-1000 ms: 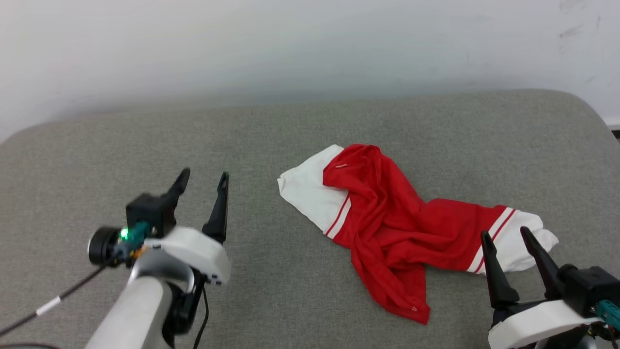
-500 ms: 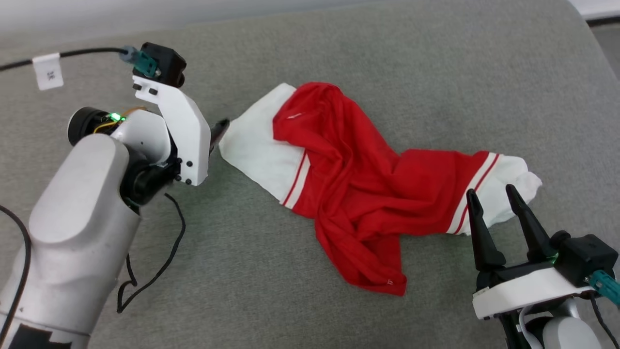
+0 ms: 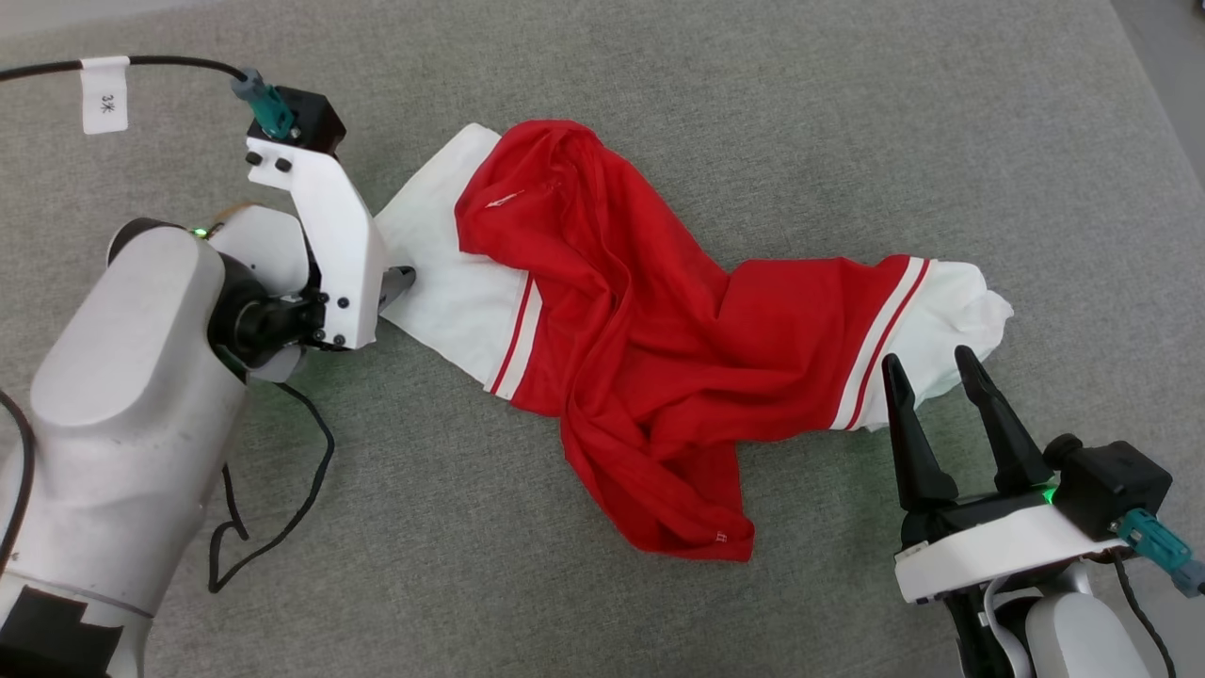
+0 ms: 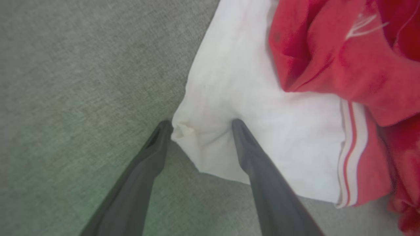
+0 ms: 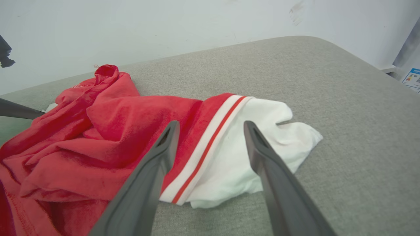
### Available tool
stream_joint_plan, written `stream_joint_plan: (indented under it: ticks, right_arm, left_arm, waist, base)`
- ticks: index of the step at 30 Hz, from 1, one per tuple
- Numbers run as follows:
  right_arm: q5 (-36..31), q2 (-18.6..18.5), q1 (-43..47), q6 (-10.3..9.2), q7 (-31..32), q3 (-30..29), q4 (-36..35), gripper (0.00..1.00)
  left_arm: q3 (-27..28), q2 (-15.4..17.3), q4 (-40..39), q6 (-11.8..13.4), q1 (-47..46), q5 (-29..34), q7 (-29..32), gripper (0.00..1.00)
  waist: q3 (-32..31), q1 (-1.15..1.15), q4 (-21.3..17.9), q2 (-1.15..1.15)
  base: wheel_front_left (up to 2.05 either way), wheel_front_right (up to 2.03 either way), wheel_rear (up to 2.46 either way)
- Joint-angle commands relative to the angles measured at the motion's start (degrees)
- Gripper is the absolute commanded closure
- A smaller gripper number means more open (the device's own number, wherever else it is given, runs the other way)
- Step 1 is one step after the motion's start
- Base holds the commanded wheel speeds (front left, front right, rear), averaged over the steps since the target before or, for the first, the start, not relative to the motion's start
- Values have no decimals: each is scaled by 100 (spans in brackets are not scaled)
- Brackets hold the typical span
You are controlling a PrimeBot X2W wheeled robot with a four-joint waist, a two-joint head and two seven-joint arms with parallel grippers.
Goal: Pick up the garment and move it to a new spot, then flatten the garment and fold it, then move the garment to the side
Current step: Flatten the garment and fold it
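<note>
The garment [image 3: 650, 330] lies crumpled on the grey padded surface [image 3: 753, 113], red in the middle with a white sleeve at each end. My left gripper [image 3: 395, 282] is down at the edge of the left white sleeve [image 3: 442, 273]. In the left wrist view its jaws [image 4: 201, 126] stand open astride that sleeve's corner [image 4: 256, 98], one finger on the cloth, the other beside it. My right gripper [image 3: 927, 360] stands open just in front of the right white sleeve [image 3: 951, 311]. In the right wrist view its fingers [image 5: 211, 126] frame the striped trim [image 5: 210, 141].
A black cable with a white tag [image 3: 104, 94] runs to my left wrist, and another cable loops [image 3: 273, 527] on the surface beside my left arm. The surface's rounded right edge [image 3: 1153, 104] is at the upper right. A pale wall [image 5: 164, 29] stands behind it.
The head camera has tilted down, shifting the whole picture. My left gripper has travelled from the bare surface to the left sleeve's edge and lowered onto it. The right gripper stays near the right sleeve.
</note>
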Motion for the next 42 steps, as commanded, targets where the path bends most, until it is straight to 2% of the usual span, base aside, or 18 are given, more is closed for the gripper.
stream_joint_plan:
  ticks: [1,2,6,10,16,23,29,33,39,42]
  right_arm:
    - [8,15,-76,-4,-39,-1,25,0]
    - [14,15,-82,-4,-39,-5,52,0]
    - [-28,14,-63,-4,-9,-79,126,0]
    - [-96,14,27,-4,119,-228,157,0]
    - [-25,12,194,-4,493,-522,137,0]
    - [43,12,280,-4,1315,-1066,260,0]
    - [301,-208,47,-4,2480,-1543,459,0]
    - [508,-591,-302,-4,3358,-1623,694,0]
    - [735,-974,-835,-4,4572,-1325,1140,0]
    - [805,-1090,-1048,-4,4920,-1155,1341,0]
  left_arm:
    - [-320,-292,283,-32,536,-88,163,73]
    - [-374,-340,332,-40,589,-103,98,100]
    - [-455,-445,561,-39,744,-25,-387,100]
    - [-409,-552,671,48,772,172,-1218,100]
    - [-165,-531,490,411,895,438,-2590,100]
    - [113,-301,-187,809,1497,481,-3522,100]
    - [313,26,-1219,1231,2110,487,-3782,100]
    - [348,212,-1966,1446,2409,513,-3702,100]
    - [348,319,-2664,1629,2535,563,-3612,100]
    - [330,322,-2842,1643,2466,587,-3604,100]
  waist:
    - [-3,0,-5,0]
    - [-9,0,-5,0]
    - [-127,0,45,0]
    - [-359,0,189,0]
    - [-804,0,494,0]
    - [-1212,0,821,0]
    - [-1362,0,1049,0]
    - [-1278,0,1210,0]
    - [-978,0,1477,0]
    - [-794,0,1584,0]
  base:
    - [0,0,0]
    - [0,0,0]
    - [0,0,0]
    - [0,0,0]
    - [0,0,0]
    - [0,0,0]
    - [0,0,0]
    - [0,0,0]
    - [0,0,0]
    - [0,0,0]
